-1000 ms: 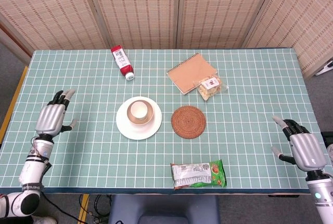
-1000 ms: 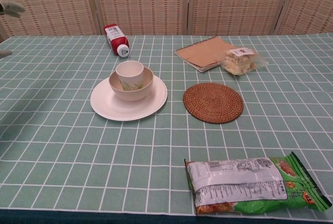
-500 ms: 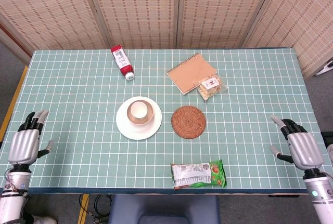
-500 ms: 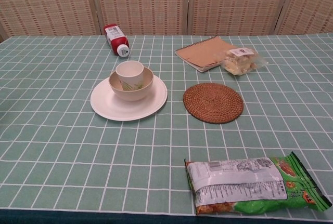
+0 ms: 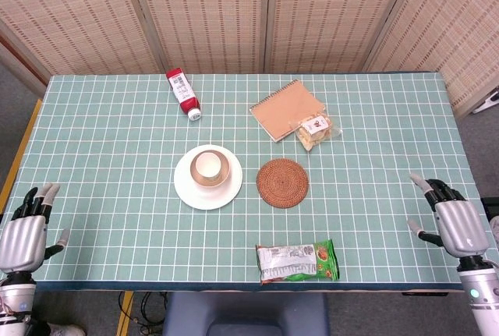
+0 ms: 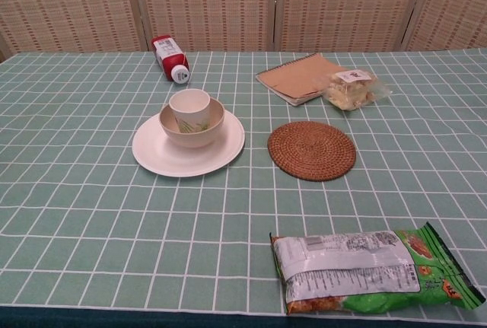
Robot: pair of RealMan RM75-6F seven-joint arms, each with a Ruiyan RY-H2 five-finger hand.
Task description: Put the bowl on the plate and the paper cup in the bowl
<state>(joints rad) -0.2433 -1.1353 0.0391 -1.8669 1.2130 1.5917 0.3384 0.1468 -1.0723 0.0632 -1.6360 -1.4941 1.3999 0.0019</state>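
Hanging at the near corners, the left hand [image 5: 22, 235] at 8 o'clock and the right hand [image 5: 456, 225] at 4 o'clock both have spread, empty fingers, while mid-table the paper cup [image 6: 189, 109] stands in the bowl [image 6: 192, 130] on the plate [image 6: 188, 151].

Your table [image 5: 117, 141]: plate [image 5: 187, 193] at centre, coaster [image 5: 282, 182] at 3, bottle [image 5: 182, 93] at 11, notebook [image 5: 282, 107] at 1, snack bag [image 5: 297, 262] at 5
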